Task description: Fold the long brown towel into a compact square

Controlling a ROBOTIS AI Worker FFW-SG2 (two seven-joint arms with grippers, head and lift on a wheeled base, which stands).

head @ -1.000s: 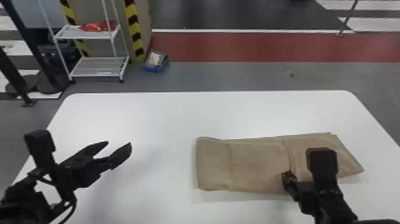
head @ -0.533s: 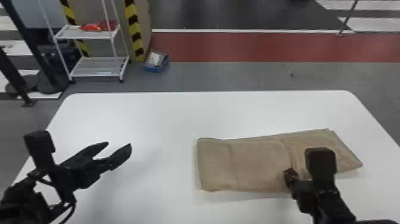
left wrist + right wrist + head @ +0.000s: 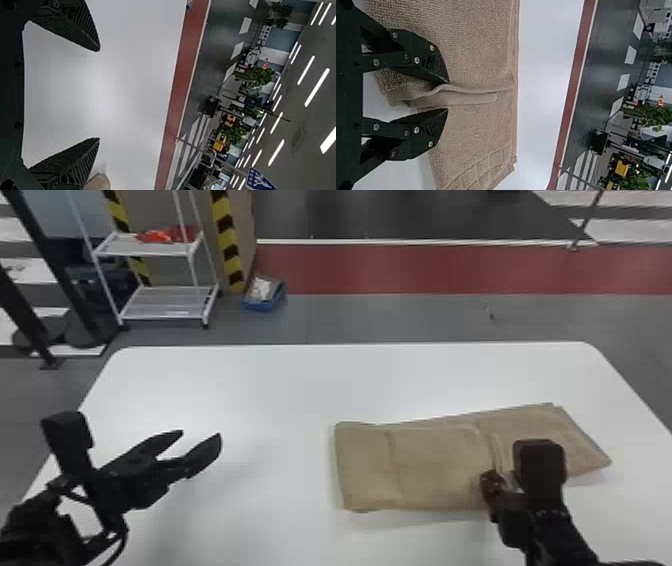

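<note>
On the right-hand side of the white table [image 3: 250,390], your long brown towel [image 3: 435,465] lies flat as a strip with its length running sideways, and you have the right gripper [image 3: 448,95] at its near edge. That pincer stands partly apart, its fingers on either side of a raised ridge [image 3: 468,98] of cloth, one of them touching it. You have no firm pinch there, as far as the right wrist view tells. Your left gripper [image 3: 198,434] is spread wide over the table's left part, well apart from the towel. The likely next step is to close on that ridge, and here you should take care: if the fingers catch just the top layer, you could peel it off what lies beneath and spoil the fold. Bite too shallowly and the cloth may slip out as you lift; press down too hard and you may drag the whole strip askew. Watch the right end too, where the layers' edges don't quite line up and the corner slants: fold over that, and your square could come out crooked.
</note>
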